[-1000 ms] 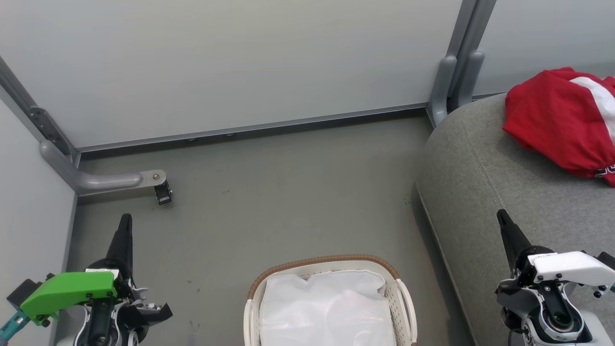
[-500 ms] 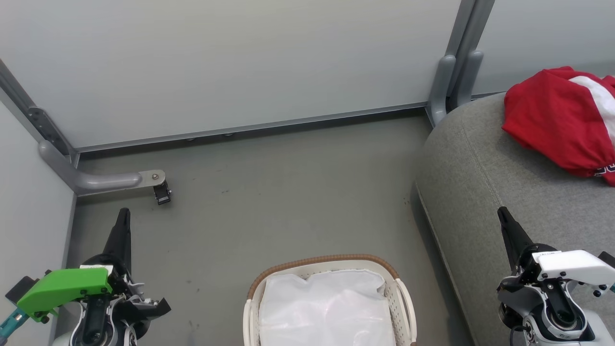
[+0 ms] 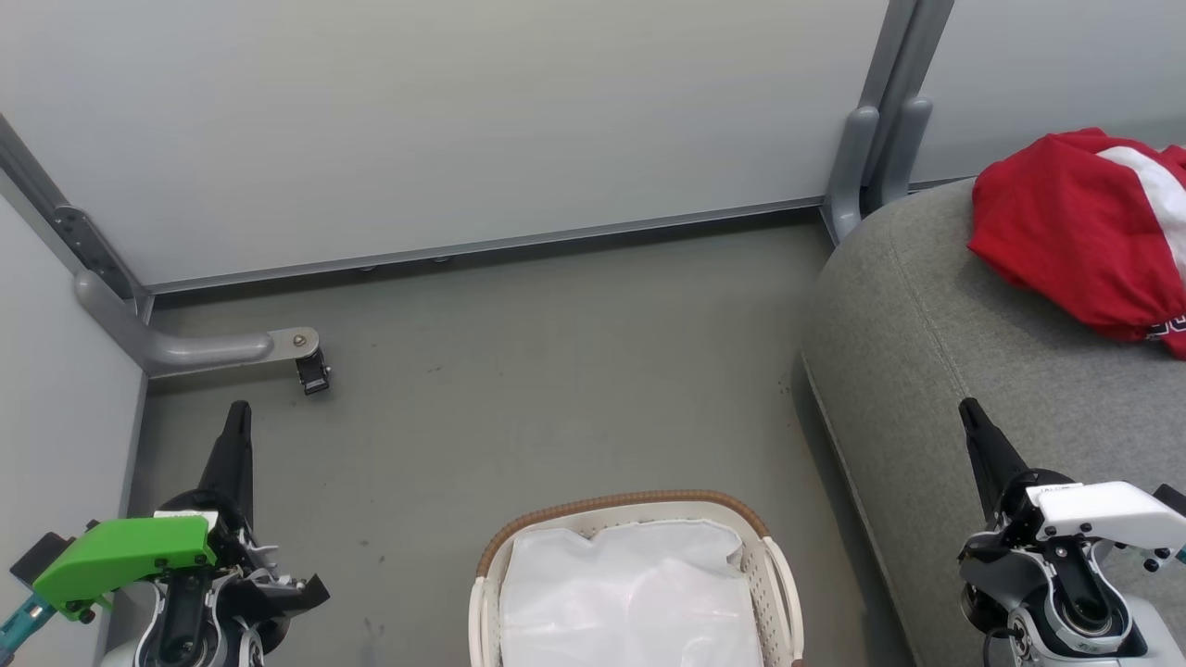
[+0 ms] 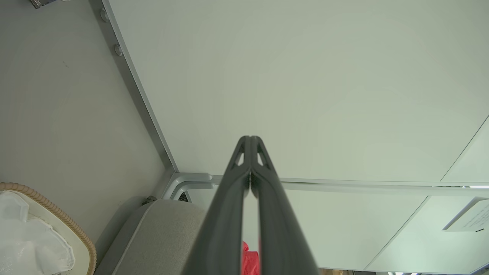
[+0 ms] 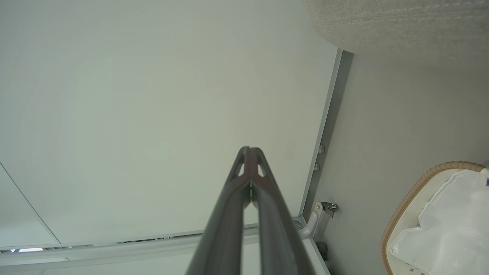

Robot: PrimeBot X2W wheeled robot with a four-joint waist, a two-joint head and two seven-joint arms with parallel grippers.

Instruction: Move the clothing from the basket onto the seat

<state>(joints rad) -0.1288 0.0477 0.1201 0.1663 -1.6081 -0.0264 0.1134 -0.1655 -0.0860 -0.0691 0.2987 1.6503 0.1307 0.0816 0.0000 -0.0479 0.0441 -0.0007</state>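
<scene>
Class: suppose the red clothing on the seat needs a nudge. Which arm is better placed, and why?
Right, probably: the right pincer hangs shut near the seat that bears the clothing; the left pincer sits beyond the basket.

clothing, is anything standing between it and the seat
Nothing visible does: the clothing already lies on the seat. The visible part of the basket holds a white liner, no red fabric. The left gripper and right gripper are shut and empty.
</scene>
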